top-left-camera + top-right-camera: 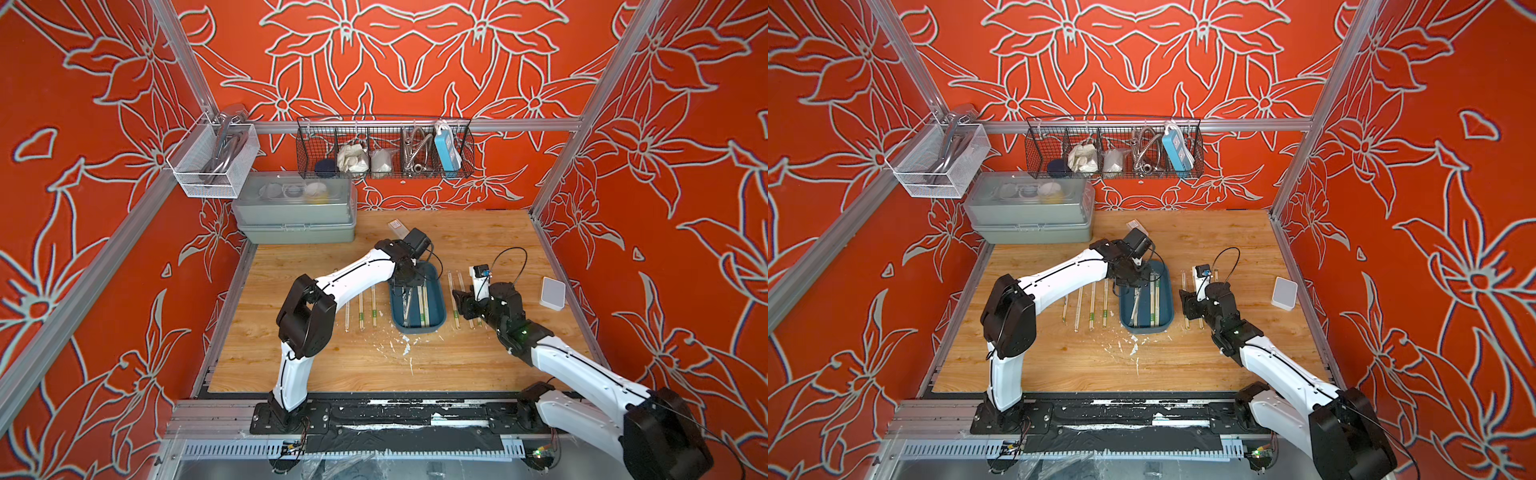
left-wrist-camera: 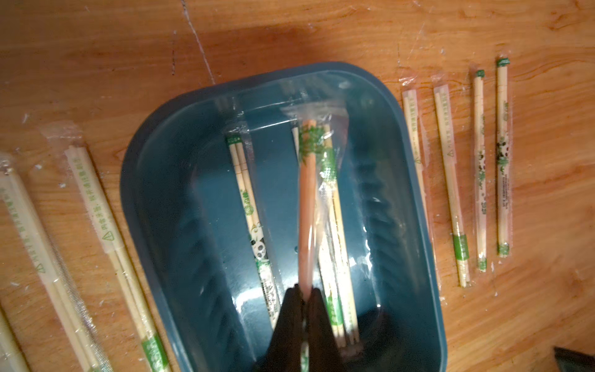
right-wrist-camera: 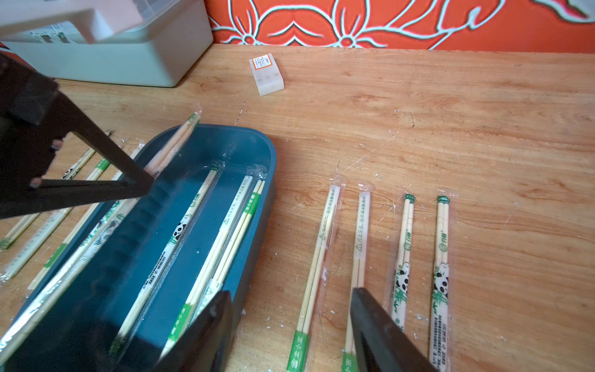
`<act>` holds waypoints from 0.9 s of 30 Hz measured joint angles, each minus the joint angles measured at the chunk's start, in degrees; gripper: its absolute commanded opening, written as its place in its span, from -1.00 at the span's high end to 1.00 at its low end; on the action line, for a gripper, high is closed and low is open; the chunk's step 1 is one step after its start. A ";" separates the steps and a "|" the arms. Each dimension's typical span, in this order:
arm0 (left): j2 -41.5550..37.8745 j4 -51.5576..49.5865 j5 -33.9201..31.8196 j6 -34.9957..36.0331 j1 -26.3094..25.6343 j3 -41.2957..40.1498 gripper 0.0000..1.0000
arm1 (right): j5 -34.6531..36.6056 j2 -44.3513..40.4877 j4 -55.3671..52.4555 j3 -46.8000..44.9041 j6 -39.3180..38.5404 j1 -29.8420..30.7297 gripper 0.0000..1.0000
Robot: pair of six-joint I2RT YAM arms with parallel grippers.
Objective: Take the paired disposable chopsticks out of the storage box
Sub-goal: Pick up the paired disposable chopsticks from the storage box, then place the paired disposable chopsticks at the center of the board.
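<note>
The teal storage box (image 1: 436,299) (image 1: 1144,330) sits mid-table. Inside it my left gripper (image 2: 302,291) (image 1: 405,291) is shut on one sleeved pair of disposable chopsticks (image 2: 307,199) (image 3: 175,145), which tilts up over the box's far end. Three more pairs lie flat on the box floor (image 2: 248,199) (image 3: 238,219). To the right of the box my right gripper (image 3: 291,291) (image 1: 459,301) hangs open and holds nothing. It is just above several pairs laid out on the table (image 3: 322,244). Several more pairs lie in a row left of the box (image 1: 360,307) (image 2: 99,206).
A grey lidded case (image 1: 295,212) stands at the back left, with a small white block (image 3: 266,74) beside it. Wire baskets (image 1: 384,149) (image 1: 212,162) hang on the rails. A white box (image 1: 552,293) sits near the right edge. White flecks (image 1: 405,345) dot the front.
</note>
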 measured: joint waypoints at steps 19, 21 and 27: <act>-23.45 2.36 -4.13 6.16 17.94 -23.21 1.00 | -2.89 -2.05 3.08 -0.81 -0.81 0.15 -0.64; -23.82 3.37 -4.72 7.50 20.48 -26.12 1.00 | -3.23 -2.08 3.34 -0.81 -0.83 0.17 -0.65; -23.04 4.90 -6.71 11.37 26.62 -30.45 1.00 | -4.39 -2.08 4.48 -1.11 -1.18 1.01 -0.68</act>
